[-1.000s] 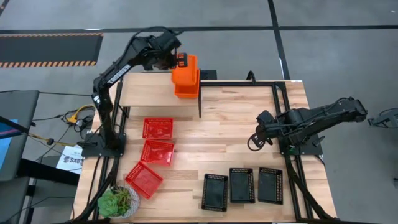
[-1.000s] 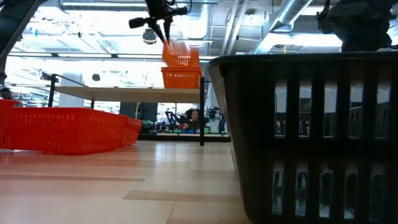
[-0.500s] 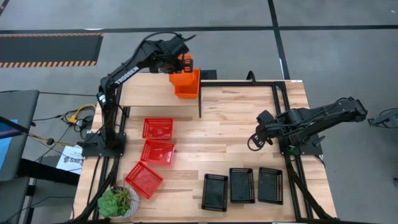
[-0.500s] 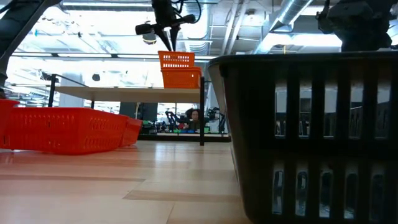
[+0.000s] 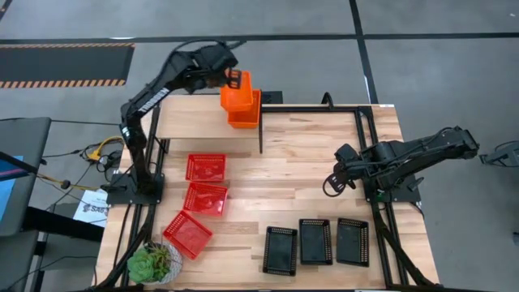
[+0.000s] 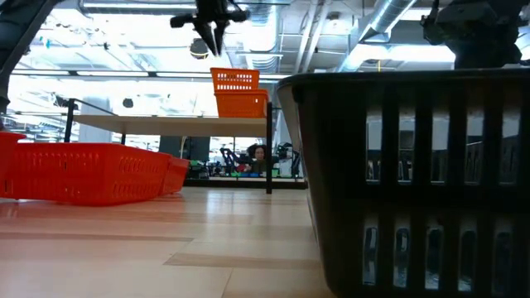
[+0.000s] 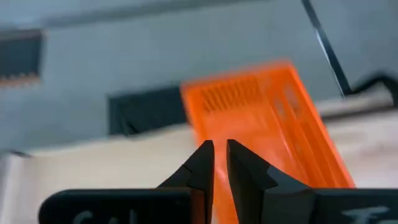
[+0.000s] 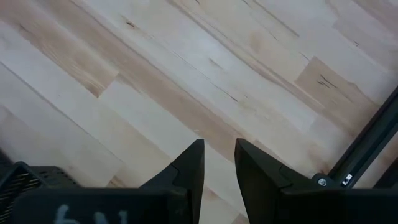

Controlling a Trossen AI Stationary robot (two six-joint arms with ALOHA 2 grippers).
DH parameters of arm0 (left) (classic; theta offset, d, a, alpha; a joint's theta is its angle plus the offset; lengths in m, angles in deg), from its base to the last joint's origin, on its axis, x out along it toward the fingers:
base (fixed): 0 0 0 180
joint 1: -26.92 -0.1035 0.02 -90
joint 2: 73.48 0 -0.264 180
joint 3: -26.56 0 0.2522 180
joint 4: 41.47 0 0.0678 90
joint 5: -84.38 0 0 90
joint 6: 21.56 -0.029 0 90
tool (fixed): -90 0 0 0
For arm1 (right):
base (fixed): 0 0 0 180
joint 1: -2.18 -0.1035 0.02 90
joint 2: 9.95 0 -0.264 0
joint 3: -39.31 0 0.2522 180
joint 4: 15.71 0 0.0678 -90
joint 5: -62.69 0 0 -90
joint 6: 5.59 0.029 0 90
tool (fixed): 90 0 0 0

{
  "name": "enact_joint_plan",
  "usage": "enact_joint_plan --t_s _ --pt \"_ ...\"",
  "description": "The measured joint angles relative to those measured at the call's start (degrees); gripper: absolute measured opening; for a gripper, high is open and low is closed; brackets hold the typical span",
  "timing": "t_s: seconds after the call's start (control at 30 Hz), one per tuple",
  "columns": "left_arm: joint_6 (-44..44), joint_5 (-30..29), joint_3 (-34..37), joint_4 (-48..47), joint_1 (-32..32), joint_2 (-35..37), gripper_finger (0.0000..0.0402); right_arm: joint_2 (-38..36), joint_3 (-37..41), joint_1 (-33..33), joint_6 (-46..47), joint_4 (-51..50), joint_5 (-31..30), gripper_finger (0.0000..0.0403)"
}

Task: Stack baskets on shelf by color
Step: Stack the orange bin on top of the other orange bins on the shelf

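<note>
Your orange baskets (image 5: 242,106) are sitting stacked on the shelf (image 5: 195,122), right at its corner by the black frame post, so there's not much spare edge on that side. The rest of the shelf plank is open wood. In the low view the stack (image 6: 240,93) shows one basket nested on top of another; how many are in it you can't really tell.

Your left gripper (image 5: 220,75) hangs over the back edge of the shelf, just above the stack and not touching it. In the left wrist view its fingers (image 7: 202,165) are nearly together with nothing between them, so it's let go.

Down on the table (image 5: 308,174), three red baskets (image 5: 206,167) run in a loose column on the left side, the nearest one sitting crooked next to the potted plant (image 5: 153,263). Three black baskets (image 5: 316,242) line up along the front edge, all empty.

Your right gripper (image 5: 332,184) waits over bare wood mid-table, fingers (image 8: 189,168) close together, empty.
</note>
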Motion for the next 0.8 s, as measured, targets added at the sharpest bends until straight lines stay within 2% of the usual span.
enact_joint_plan --t_s 0.1,0.2,0.37,0.47,0.6,0.7,0.8 --pt "-1.46 -4.42 -0.05 0.1 -1.52 0.48 0.0032 0.0 0.0 0.02 0.03 0.22 0.0 0.0113" --pt "-2.53 -4.45 0.77 1.07 -4.63 0.21 0.0032 0.0 0.0 0.0 0.31 0.56 0.0 0.0113" --pt "-4.05 2.7 5.88 6.18 -10.95 0.08 0.0032 0.0 0.0 0.0 0.68 1.11 0.02 0.0113" --pt "-4.15 4.51 8.83 7.71 -13.81 0.34 0.0032 0.0 0.0 -0.01 1.65 1.11 0.02 0.0113" --pt "-7.93 6.77 12.44 14.08 -16.11 0.14 0.0032 0.01 0.0 0.0 1.9 1.11 0.02 0.0113" --pt "-9.85 10.68 15.15 21.59 -16.77 0.26 0.0032 0.0 0.0 -0.01 2.01 1.13 0.02 0.0113" --pt "-10.93 13.18 16.99 23.77 -17.17 0.23 0.0032 0.0 -0.02 -0.01 2.86 1.13 0.09 0.0113"
